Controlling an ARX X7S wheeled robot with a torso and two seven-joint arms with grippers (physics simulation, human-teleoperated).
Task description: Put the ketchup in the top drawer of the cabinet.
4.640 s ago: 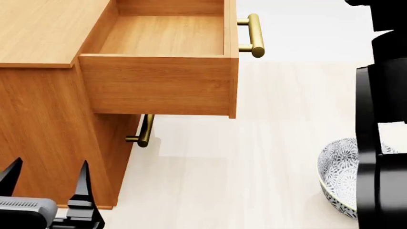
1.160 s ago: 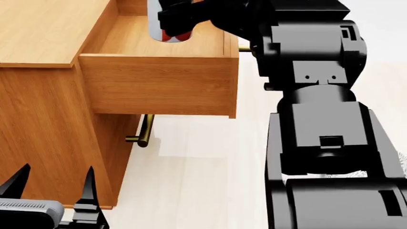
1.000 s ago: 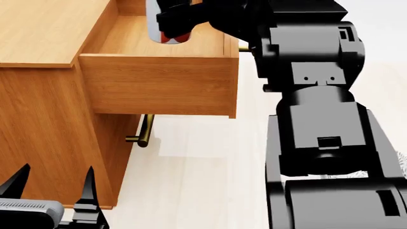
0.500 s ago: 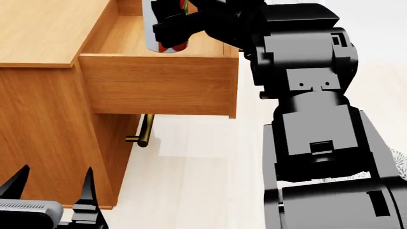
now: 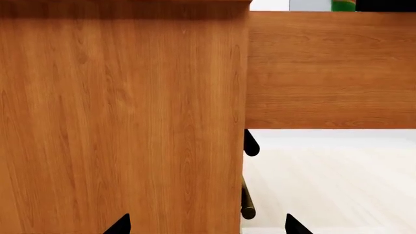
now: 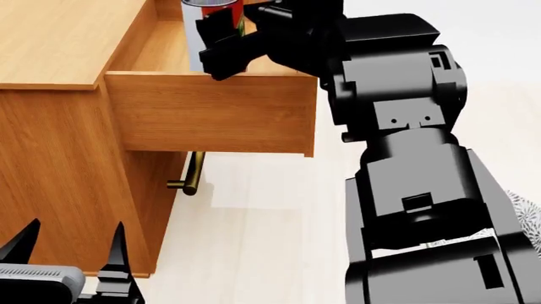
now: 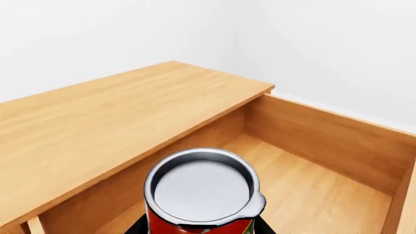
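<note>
hovering inside the top drawer (image 6: 215, 57), lower than a second ago, the ketchup (image 6: 211, 19) is clamped by the right gripper (image 6: 232, 41); release seems near.

top drawer (image 6: 211, 57) open upward, floor bare around ketchup (image 7: 201, 195), side walls hemming

One ketchup (image 6: 213, 7), one cabinet (image 6: 50, 158), one open top drawer (image 6: 211, 111), two claws (image 6: 227, 39) (image 6: 72, 244).

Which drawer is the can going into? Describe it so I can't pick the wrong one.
On the orange-brown cabinet, find the top drawer, pulled out with its wooden interior exposed. The right gripper holds the ketchup over it. The lower drawer is shut, showing only a brass handle.
</note>
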